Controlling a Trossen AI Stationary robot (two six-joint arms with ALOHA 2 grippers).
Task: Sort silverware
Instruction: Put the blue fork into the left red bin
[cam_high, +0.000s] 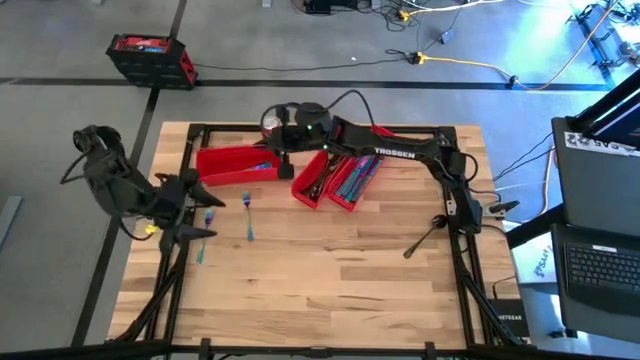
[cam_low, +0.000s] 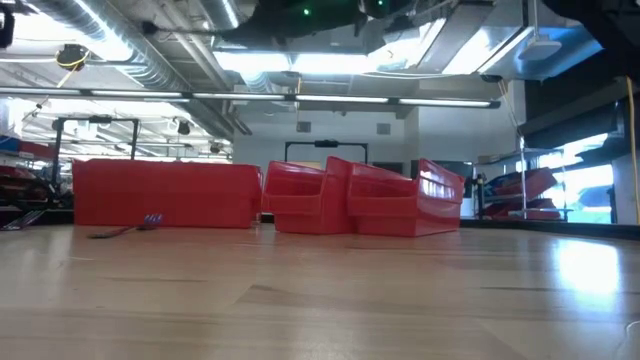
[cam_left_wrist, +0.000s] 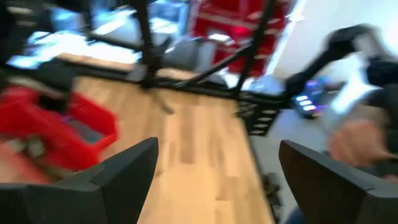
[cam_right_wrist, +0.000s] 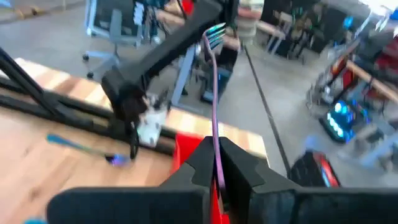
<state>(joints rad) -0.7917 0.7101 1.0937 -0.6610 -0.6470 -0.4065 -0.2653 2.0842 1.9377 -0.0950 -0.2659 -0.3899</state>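
Note:
My right gripper (cam_right_wrist: 217, 171) hangs over the left red bin (cam_high: 235, 165) and is shut on an iridescent fork (cam_right_wrist: 214, 93). The fork's tines (cam_right_wrist: 215, 34) stick out ahead of the fingers. In the high view this gripper (cam_high: 284, 165) is at the bin's right end. My left gripper (cam_high: 195, 210) is open and empty at the table's left side; its two fingers also show in its wrist view (cam_left_wrist: 211, 180). Two loose blue pieces of silverware (cam_high: 248, 228) lie flat on the table near it. One piece shows in the low view (cam_low: 125, 231). My right gripper pinches the fork's handle (cam_right_wrist: 217, 163) between its two fingers. The fork runs along the fingers and out past their tips, tines at the free end. It is lifted clear, above the left red bin (cam_right_wrist: 186, 149).
Two more red bins (cam_high: 335, 180) lie side by side at the table's middle back and hold silverware. A red and black case stands on the floor beyond the far edge. The dark table frame (cam_high: 460, 230) runs along the left and right sides. Bare wood (cam_high: 340, 270) lies toward the near edge.

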